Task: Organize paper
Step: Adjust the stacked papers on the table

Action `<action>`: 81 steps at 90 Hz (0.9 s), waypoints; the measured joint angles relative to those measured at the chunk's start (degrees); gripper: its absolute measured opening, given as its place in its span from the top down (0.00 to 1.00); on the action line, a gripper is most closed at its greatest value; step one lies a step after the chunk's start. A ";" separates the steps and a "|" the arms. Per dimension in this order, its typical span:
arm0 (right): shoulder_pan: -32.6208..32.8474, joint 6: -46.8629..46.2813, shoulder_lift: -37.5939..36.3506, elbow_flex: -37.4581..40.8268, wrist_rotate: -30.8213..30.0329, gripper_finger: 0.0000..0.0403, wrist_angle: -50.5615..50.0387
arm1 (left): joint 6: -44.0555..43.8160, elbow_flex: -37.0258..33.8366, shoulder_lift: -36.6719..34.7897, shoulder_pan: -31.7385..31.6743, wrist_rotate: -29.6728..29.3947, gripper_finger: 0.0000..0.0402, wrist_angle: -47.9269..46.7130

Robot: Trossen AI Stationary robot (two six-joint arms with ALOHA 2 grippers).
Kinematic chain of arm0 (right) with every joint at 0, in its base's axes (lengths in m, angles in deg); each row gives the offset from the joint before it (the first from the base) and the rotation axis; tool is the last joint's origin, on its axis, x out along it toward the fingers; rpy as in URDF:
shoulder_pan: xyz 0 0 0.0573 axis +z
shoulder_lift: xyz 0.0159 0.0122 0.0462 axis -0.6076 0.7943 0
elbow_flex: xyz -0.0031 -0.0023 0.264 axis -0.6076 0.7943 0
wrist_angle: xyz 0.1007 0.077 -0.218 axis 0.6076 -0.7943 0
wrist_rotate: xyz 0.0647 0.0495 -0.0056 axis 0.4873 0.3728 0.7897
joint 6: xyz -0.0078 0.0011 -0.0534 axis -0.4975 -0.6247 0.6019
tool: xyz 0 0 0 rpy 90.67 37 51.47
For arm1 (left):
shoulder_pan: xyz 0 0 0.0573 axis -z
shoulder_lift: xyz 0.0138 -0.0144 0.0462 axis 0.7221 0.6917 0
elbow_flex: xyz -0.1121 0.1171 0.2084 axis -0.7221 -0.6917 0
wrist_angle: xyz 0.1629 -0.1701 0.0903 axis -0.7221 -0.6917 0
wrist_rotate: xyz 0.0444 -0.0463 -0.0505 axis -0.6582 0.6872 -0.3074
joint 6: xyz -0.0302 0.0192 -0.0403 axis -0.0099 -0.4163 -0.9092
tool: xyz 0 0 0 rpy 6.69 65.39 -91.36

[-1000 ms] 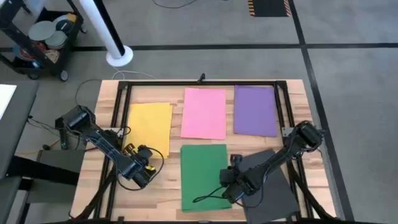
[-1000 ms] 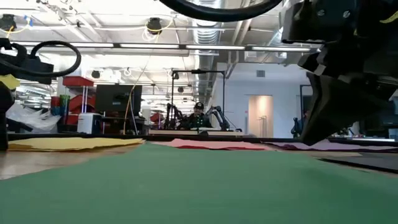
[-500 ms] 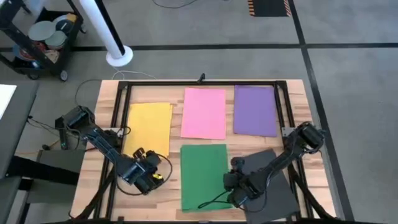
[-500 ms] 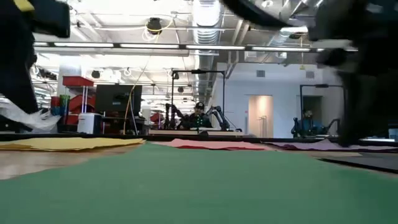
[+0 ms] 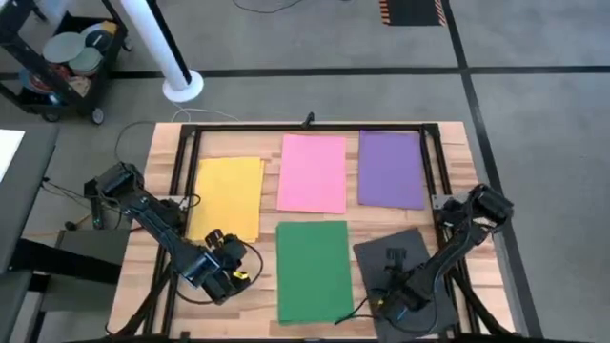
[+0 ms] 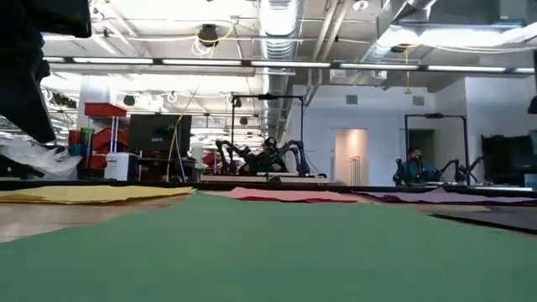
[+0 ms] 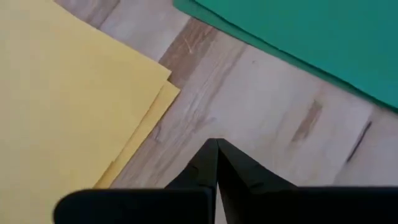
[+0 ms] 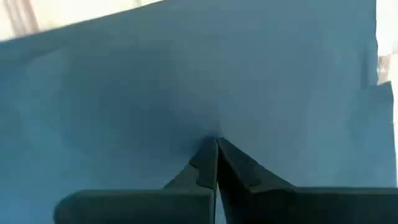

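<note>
Five sheets of paper lie flat on the wooden table: yellow, pink and purple in a far row, green and black nearer. My left gripper is shut over bare wood just off the yellow sheet's near corner, where a second yellow layer shows beneath. My right gripper is shut, its tips over the middle of the black sheet. My right gripper points its shut fingertips down at the black sheet's face, well inside its edges. I cannot tell whether the tips touch the sheet or hover just above it. The sheet lies flat on the table.
A black metal frame runs around the table's working area. Bare wood lies between the yellow and green sheets. A cart and a white post stand on the floor beyond the far left corner.
My right gripper has gone from the green sheet's right edge toward the table's right and near edges, out over the black sheet. My left gripper has shifted a little toward the near edge, beside the yellow sheet's near corner.
</note>
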 joint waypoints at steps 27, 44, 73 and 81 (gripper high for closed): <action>-4.09 -3.81 0.15 0.32 -0.93 1.00 -2.05 | 0.44 0.02 -0.02 -0.02 -0.34 1.00 -0.16; -5.45 -3.14 0.24 0.35 -1.98 1.00 -2.08 | -0.01 0.02 -0.04 0.52 -0.10 1.00 -0.15; -6.89 -3.09 0.26 2.16 -4.63 1.00 -2.09 | -0.09 0.09 -0.04 0.55 -0.19 1.00 -0.12; -6.95 -3.14 0.27 2.21 -5.42 1.00 -2.16 | -0.11 0.09 -0.04 0.55 -0.19 1.00 -0.09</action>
